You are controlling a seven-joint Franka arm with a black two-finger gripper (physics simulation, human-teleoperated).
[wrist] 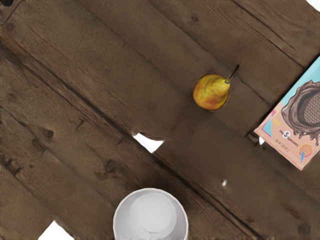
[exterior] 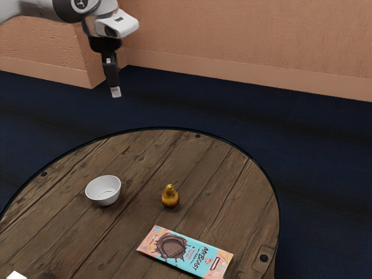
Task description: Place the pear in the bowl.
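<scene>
Rough wooden table point(exterior: 226, 192) (the bowl point(exterior: 103, 192) smooth).

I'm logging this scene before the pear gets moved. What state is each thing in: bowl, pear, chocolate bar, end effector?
Bowl: upright, empty
Pear: standing upright on the table, outside the bowl
Chocolate bar: lying flat, printed side up
End effector: raised, holding nothing

Yellow pear point(wrist: 211, 93), white bowl point(wrist: 151, 216), chocolate bar point(wrist: 302, 115)

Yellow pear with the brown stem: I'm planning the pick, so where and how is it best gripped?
I'd come down from above and close across the round belly of the yellow pear: it stands stem up, and its narrowing neck would probably slip.
</scene>
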